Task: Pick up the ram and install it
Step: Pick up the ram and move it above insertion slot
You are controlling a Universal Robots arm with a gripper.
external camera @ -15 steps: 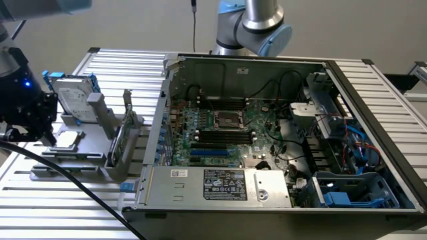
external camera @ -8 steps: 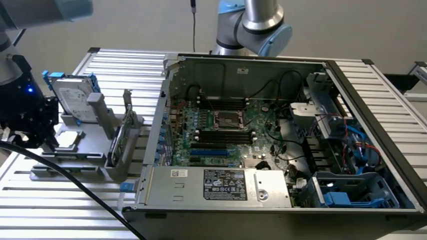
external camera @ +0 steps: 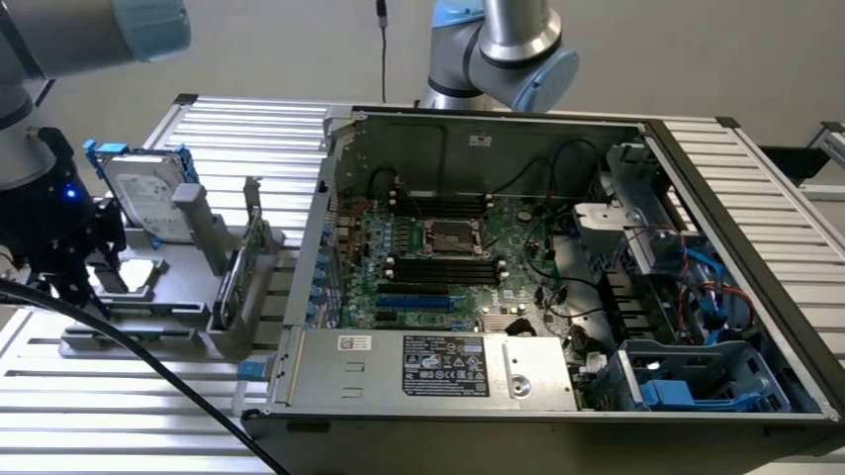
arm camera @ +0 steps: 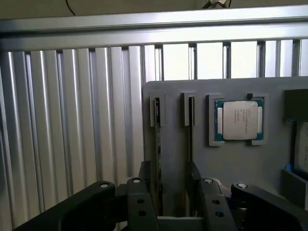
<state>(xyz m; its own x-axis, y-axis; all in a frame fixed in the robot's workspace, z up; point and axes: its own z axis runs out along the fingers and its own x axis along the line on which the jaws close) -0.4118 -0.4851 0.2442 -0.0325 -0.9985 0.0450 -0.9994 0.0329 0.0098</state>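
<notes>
Ram (arm camera: pixel 158 139): thin stick on edge in a slot of the gray holder (arm camera: pixel 231 163), the slot farther from the processor chip (arm camera: pixel 239 120).
Gripper (arm camera: pixel 170 185): fingers spread, gripping nothing, low over the holder; ram's near end runs beside one finger, contact unclear.
Exterior view: gripper (external camera: pixel 63 277) at the left beside the hard drive (external camera: pixel 142 188); open computer case (external camera: pixel 476 148) well apart on the right.
</notes>
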